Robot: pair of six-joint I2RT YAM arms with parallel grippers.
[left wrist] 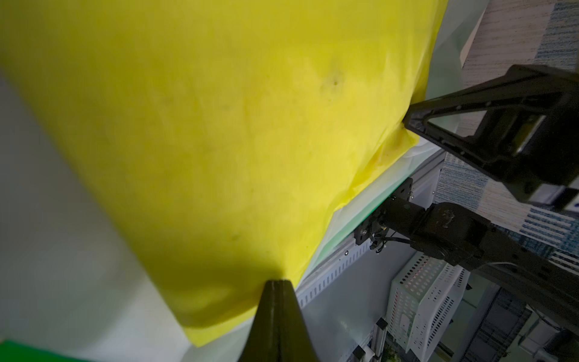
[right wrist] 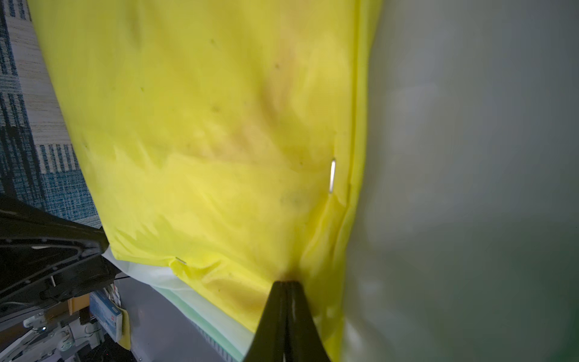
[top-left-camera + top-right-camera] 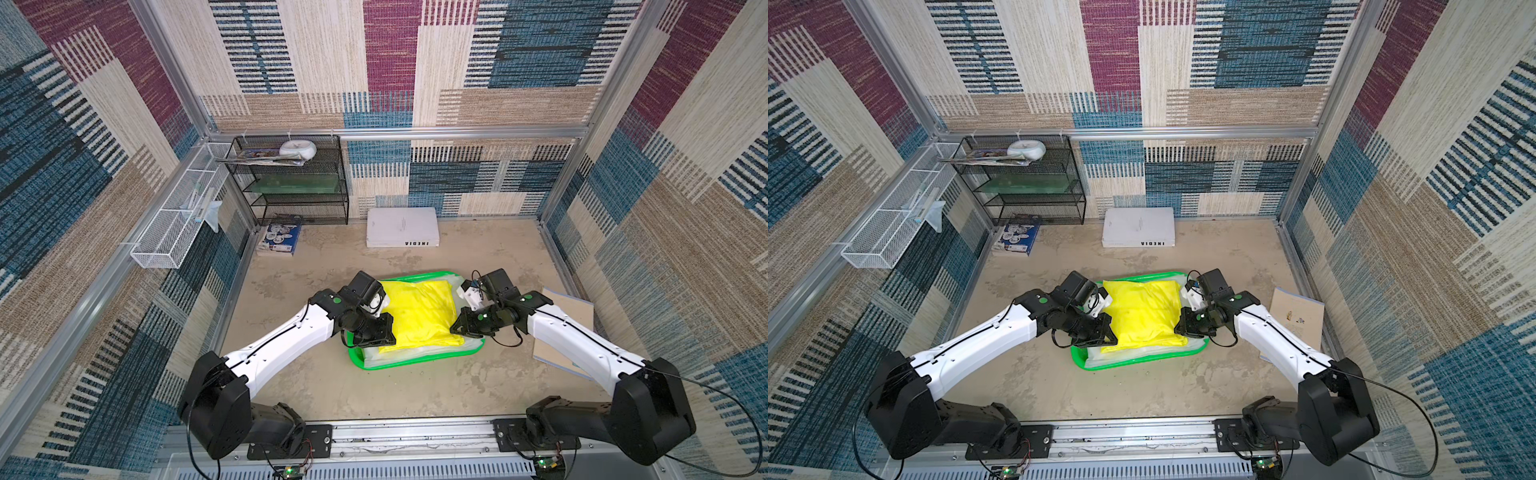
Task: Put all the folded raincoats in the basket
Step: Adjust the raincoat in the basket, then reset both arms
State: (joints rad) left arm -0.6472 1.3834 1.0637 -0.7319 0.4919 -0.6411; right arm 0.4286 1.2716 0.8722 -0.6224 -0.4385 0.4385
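The folded raincoat (image 3: 419,316) (image 3: 1142,316) is bright yellow and lies over the green basket (image 3: 399,365) (image 3: 1133,361), on a translucent white sheet inside it. I cannot tell whether the raincoat's full weight rests there. My left gripper (image 3: 390,334) (image 1: 277,282) is shut on the raincoat's left edge. My right gripper (image 3: 455,326) (image 2: 286,283) is letting go of the right edge, its jaws opening on the yellow fabric. Each wrist view is filled by yellow fabric, with the opposite gripper at the far side.
A white box (image 3: 402,227) lies on the floor behind the basket. A black mesh rack (image 3: 291,183) stands at the back left, a blue book (image 3: 280,237) in front of it. A white wire basket (image 3: 178,220) hangs on the left wall. A flat cardboard-coloured booklet (image 3: 569,316) lies under the right arm.
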